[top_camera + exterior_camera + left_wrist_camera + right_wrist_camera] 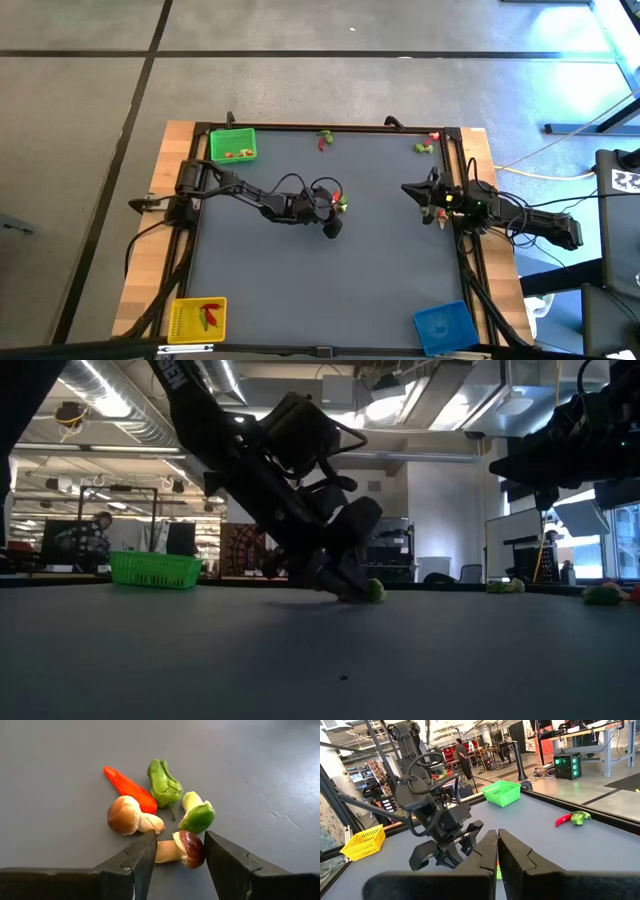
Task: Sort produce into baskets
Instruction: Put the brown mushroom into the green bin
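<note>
Produce (160,815) lies in a small cluster near the middle of the grey tabletop (300,290), where the left end effector (177,851) hangs low over it with its fingers apart, straddling a dark-capped mushroom (181,850). The step in hand appears to be picking that mushroom, and doing it well likely means closing squarely on the cap and stem without nudging the neighbours: a pale-capped mushroom (131,816) sits just beside one finger, and a green-capped mushroom lies close to the other. A red chilli (129,788) and a wrinkled green pepper (163,783) lie just beyond, touching or nearly so, making this a crowded spot where a wide closing stroke could scatter pieces. The green basket (232,145) stands at a far corner with a few pieces inside, the yellow basket (197,319) at the near left corner holds some red and green pieces, and the blue basket (443,326) sits at the near right corner. More produce rests along the far edge (325,139) and near the far right corner (426,145). The right end effector (497,855) waits at the right edge of the tabletop, fingers pressed together on nothing.
</note>
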